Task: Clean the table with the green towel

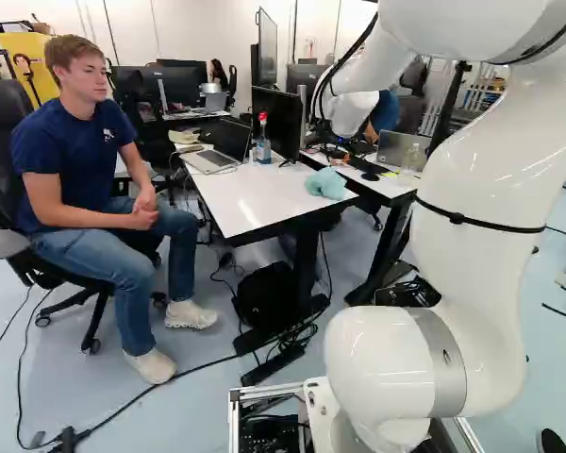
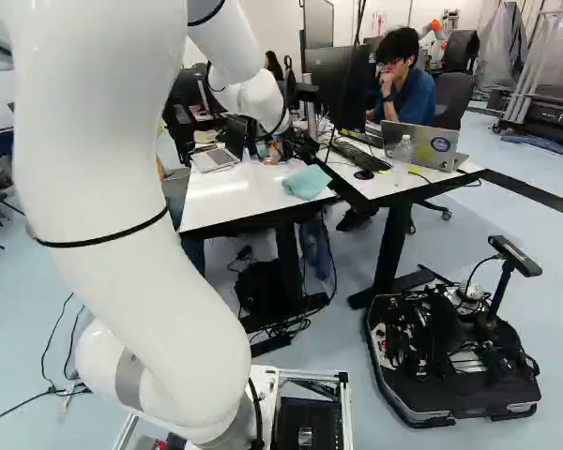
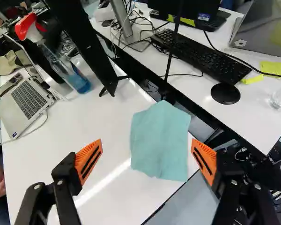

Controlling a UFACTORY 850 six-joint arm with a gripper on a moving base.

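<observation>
A pale blue-grey floor (image 2: pixel 300 394) spreads through the room, with dark cables (image 1: pixel 123 411) trailing across it on the left. Nearest stands one white arm (image 1: pixel 481 208); near on the right sits one low black machine (image 2: pixel 460 361) with a mast. Beyond are two white tables, the first (image 1: pixel 231 203) on the left and the second (image 2: pixel 380 183) on the right, a dark gap between them, and one black bag (image 1: pixel 264 295) on the floor under the first. The gripper (image 2: pixel 302 148) is over the first table, released, its orange pads (image 3: pixel 89 160) well apart. One green towel (image 3: pixel 160 140) lies ahead of it, between its fingers' lines but touching neither, on the first table's near right part beside the gap. The towel is rumpled, slightly longer than wide; its long axis runs away from the gripper, and one corner points toward the gap. Farther left, the first table holds one laptop (image 3: pixel 25 101), one spray bottle (image 3: pixel 68 72) and one black monitor (image 1: pixel 276 123). The second bears one keyboard (image 3: pixel 199 54), one mouse (image 3: pixel 225 93), another laptop (image 2: pixel 420 145) and one clear bottle (image 2: pixel 403 152).
</observation>
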